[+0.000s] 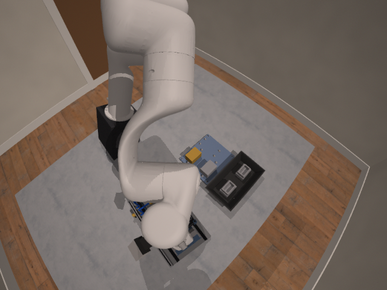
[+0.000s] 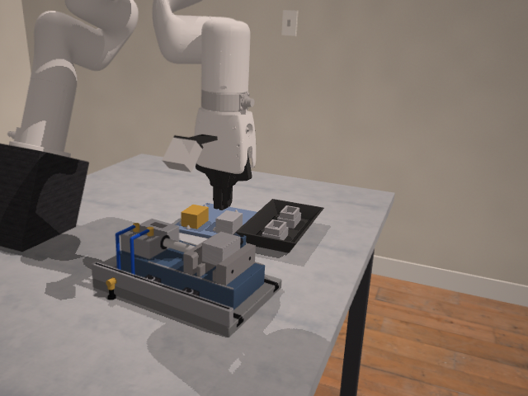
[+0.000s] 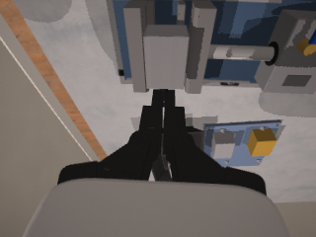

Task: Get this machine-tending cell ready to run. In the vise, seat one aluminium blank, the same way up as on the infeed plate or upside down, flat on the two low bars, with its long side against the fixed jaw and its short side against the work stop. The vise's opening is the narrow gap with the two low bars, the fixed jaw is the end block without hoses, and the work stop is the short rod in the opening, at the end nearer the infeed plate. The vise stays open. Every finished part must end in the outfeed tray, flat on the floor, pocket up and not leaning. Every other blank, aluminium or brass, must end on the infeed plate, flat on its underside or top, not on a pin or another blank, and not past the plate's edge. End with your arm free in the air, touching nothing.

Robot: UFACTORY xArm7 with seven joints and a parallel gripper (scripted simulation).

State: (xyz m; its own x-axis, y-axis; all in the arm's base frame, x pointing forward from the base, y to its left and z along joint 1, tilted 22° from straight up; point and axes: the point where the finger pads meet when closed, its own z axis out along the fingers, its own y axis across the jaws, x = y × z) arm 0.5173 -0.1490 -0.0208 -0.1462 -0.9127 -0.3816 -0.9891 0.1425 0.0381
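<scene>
An aluminium blank [image 2: 219,247] sits in the vise [image 2: 187,264], lying in the narrow opening between the two grey jaw blocks; in the wrist view [image 3: 165,55] it fills the gap, its long sides close along both blocks. Whether it touches the work stop cannot be told. On the side of the vise away from the blank, blue hoses [image 2: 126,242] arch over the end block, and a small yellow-topped post [image 2: 110,285] stands just beside the vise's base rail.

Beyond the vise lies the blue infeed plate [image 1: 215,150]. A brass blank [image 2: 194,215] and a second aluminium blank [image 2: 228,221] rest flat on it, apart from each other, the brass one farther from the outfeed tray [image 2: 313,209]. That black tray lies just beside the plate, on the side away from the vise's hoses, and two finished parts [image 2: 282,221] stand in it — pockets up, flat on its floor, apart from each other.

Above the vise hangs the gripper [image 2: 222,200], clear of the blank and of everything else; its black fingers are pressed together with nothing between them. All of it rests on a grey table [image 2: 298,298] over a wooden floor [image 2: 426,341].
</scene>
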